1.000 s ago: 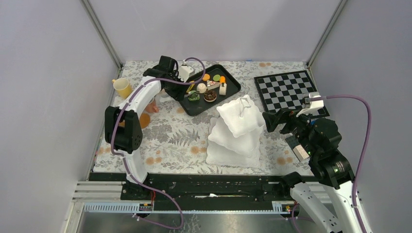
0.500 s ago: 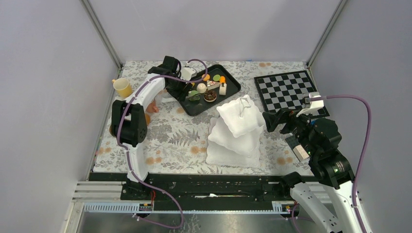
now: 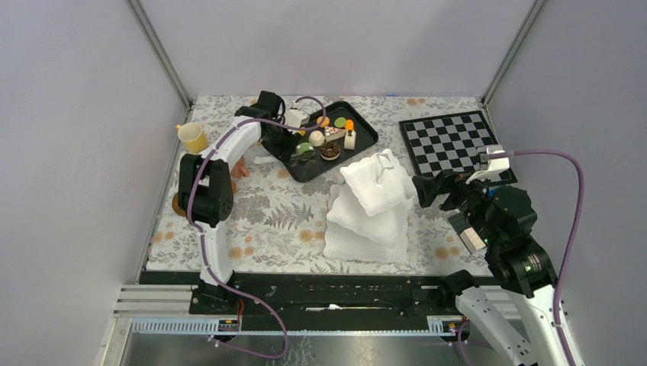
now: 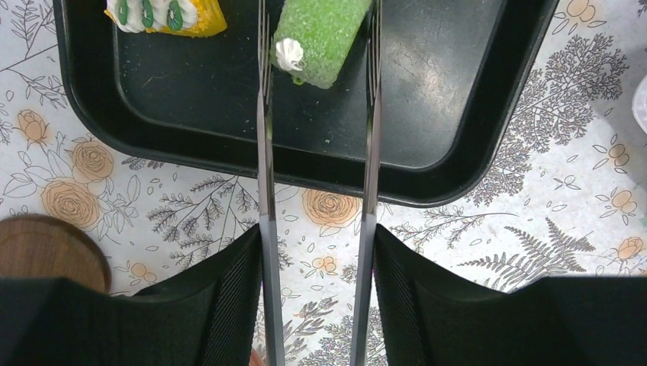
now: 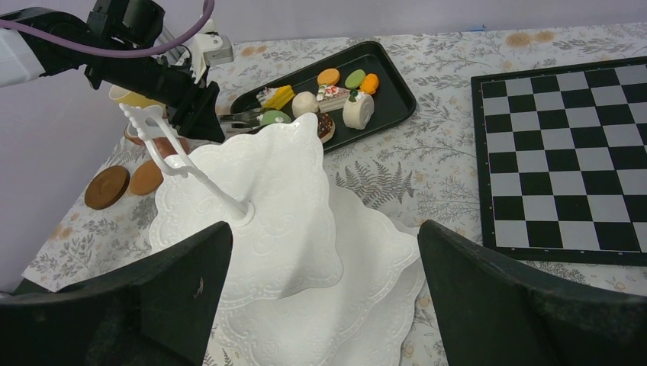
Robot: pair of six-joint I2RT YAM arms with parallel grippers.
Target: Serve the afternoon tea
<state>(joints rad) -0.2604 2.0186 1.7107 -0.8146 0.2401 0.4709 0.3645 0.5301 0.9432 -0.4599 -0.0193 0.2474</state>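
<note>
Over the last second the left tool (image 4: 317, 252), clenched on the silver tongs (image 4: 265, 191), has slid further over the black tray (image 4: 427, 164). The blades now straddle the green cake (image 4: 320, 34) at the wrist view's top centre (seemingly not yet pinched). The sweets sit in the tray, while the white stand (image 5: 275, 198), centre frame, looks bare. The right tool (image 5: 324, 259) gapes, holding nothing.

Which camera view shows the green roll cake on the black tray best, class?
The left wrist view: the green roll cake lies close and sharp between the silver tongs' arms, its top cropped. The top external and right wrist views show it only as a small green speck on the tray.
</note>
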